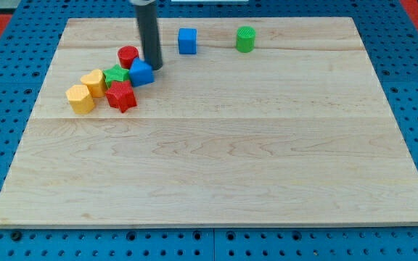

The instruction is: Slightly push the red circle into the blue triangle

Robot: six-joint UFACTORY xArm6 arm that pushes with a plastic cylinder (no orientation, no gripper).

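Camera view: no jaws on this rig, only my tip [153, 67], down just right of red circle [128, 56] and touching blue triangle [141, 73]. Circle sits beside triangle's upper-left on counter [231, 159]. Approach step; next, reposition tip behind circle, nudge down-right.

Cluster at bench [216, 181] upper left. Red circle [128, 56] sits at its top, blue triangle [141, 73] just below-right, touching. Green star [116, 75] left of triangle; yellow heart [93, 82] and yellow hexagon [80, 98] further left; red star [122, 96] below. Tip [154, 66] right of circle, touching the triangle's upper right. Blue cube [187, 40] and green cylinder [245, 39] stand apart, top centre.
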